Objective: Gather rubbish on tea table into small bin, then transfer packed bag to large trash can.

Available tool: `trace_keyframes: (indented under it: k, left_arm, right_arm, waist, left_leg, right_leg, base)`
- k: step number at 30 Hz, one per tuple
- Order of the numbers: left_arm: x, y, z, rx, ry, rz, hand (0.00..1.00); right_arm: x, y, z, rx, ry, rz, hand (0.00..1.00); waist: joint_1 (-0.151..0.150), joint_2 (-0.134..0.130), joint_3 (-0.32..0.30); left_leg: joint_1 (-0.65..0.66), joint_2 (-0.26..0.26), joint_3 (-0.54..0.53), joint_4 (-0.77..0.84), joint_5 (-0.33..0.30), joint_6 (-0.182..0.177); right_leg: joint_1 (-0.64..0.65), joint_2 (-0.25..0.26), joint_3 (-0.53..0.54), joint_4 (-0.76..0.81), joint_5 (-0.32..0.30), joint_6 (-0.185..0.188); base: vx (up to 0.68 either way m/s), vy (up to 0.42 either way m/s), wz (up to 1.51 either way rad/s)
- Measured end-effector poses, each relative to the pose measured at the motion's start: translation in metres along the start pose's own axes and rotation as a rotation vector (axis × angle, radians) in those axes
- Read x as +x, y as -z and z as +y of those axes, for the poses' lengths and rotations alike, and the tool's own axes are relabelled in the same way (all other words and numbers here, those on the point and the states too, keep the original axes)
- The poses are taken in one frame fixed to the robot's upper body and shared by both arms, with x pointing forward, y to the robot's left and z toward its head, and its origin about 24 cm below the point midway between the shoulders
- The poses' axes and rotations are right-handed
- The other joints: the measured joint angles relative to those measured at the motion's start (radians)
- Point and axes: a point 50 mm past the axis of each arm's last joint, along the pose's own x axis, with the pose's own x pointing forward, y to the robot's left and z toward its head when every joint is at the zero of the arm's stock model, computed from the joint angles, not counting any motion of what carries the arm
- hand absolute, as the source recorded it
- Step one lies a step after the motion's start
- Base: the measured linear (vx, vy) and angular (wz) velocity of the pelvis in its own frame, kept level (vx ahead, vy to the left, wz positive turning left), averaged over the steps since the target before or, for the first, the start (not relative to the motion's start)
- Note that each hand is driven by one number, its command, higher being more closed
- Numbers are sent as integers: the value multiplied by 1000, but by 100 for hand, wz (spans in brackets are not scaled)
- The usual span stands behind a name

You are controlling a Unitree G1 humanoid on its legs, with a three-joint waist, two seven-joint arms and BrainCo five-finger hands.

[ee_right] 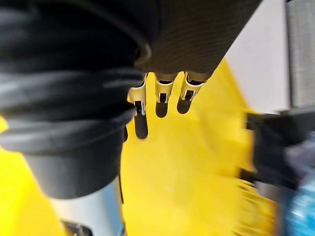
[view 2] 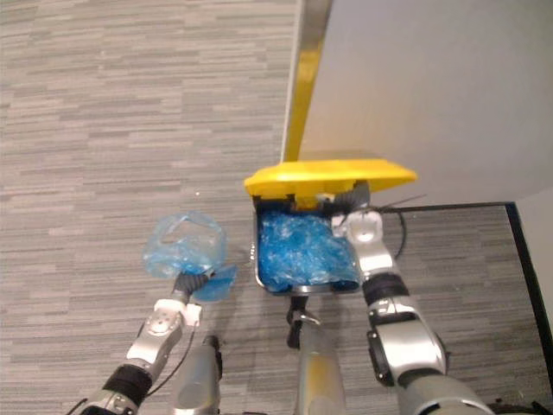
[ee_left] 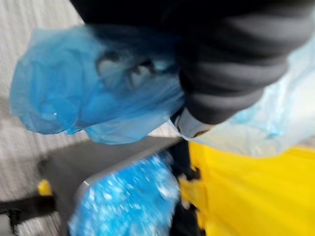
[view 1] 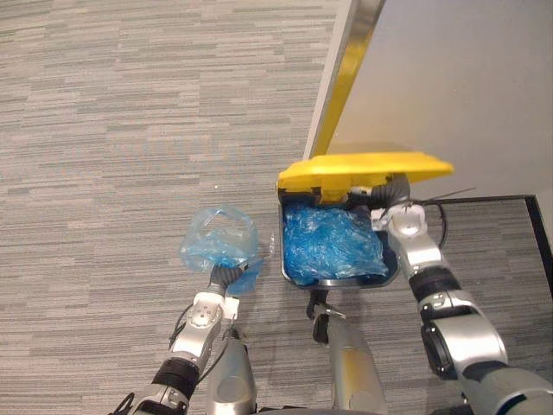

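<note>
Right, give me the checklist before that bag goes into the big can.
1. Lid up: ok. The yellow lid stands raised, with the right hand against it, fingers straight.
2. Can mouth free: ok. Nothing lies across the large trash can's rim, and its blue liner shows.
3. Bag over the mouth: not ok. The packed bag is beside the can, on the robot's left, over carpet.
4. Hold on the bag: ok. Plastic hides much of the left hand, but it is closed on the bag.
5. Room inside: cannot tell. The crumpled liner hides the depth.
</note>
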Motion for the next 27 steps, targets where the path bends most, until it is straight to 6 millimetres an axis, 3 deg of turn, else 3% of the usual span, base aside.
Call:
trace_keyframes:
  k: [7, 12, 16, 20, 27]
  left_arm:
    - [0, -23, -17, -43, 103, -96, 100]
    - [-1, -54, -39, -114, 200, -224, 100]
    - [-2, -78, -71, -129, 341, -306, 100]
    - [-4, -99, -104, -131, 474, -380, 100]
    - [-5, -129, -127, -120, 537, -484, 100]
  right_arm:
    - [6, -11, 8, -1, -28, -12, 0]
    - [12, -21, 9, 18, -31, -11, 0]
    - [13, -19, 10, 29, -47, 5, 0]
    - [19, -37, 8, 32, -49, -41, 0]
    - [22, -51, 12, 13, -74, -76, 0]
  waist:
    - [-22, -1, 0]
    - [-26, -1, 1]
    - [-27, -5, 11]
    - [-32, -12, 15]
    - [-37, -13, 15]
  left_leg:
    - [4, -17, 0, 2, 1, -2]
    - [6, -19, 2, 10, 1, -2]
    - [38, -16, 1, 7, 1, -1]
    - [41, -20, 20, 5, -3, 6]
    - [44, -27, 44, -10, 7, -6]
  right_leg:
    - [2, -10, 14, -1, 5, -7]
    - [7, -10, 20, -8, 14, -2]
    - [49, -3, 19, -34, 23, 0]
    - [57, 0, 33, -67, 42, 2]
    - [38, 7, 59, -74, 62, -9]
  base:
    - [5, 3, 0]
    - [-17, -13, -1]
    - [-24, -15, -2]
    - [-39, -3, -10]
    - [-2, -23, -11]
